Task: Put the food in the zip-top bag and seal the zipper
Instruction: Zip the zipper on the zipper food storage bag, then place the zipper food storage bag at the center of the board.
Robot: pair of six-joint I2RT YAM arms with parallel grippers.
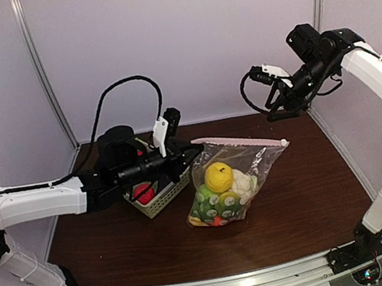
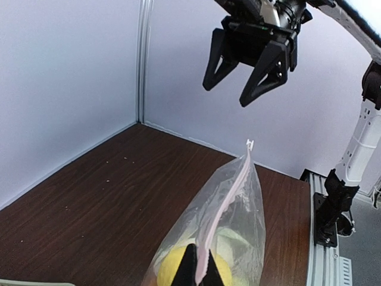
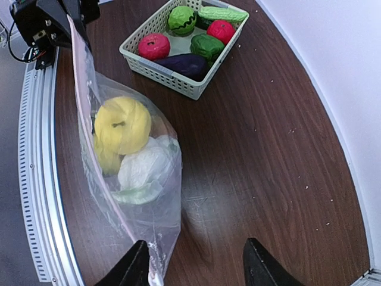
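Some of the food (image 1: pixel 219 191) has been put in the zip-top bag (image 1: pixel 253 160), which hangs from the left gripper over the middle of the table (image 1: pixel 316 188), just beside the basket (image 3: pixel 159 74). A yellow pepper (image 3: pixel 122 125) and a white cauliflower (image 3: pixel 143 168) can be seen through it. More pieces (red, green and a purple one) are left in the basket. One end of the zipper (image 1: pixel 242 142) is pinched tight by the left gripper (image 2: pixel 199 275). It cannot be told if the strip is pressed shut all along. The right gripper (image 3: pixel 199 268) is held wide open in the air near the other end, with nothing in it. The sealing looks like the main job left.
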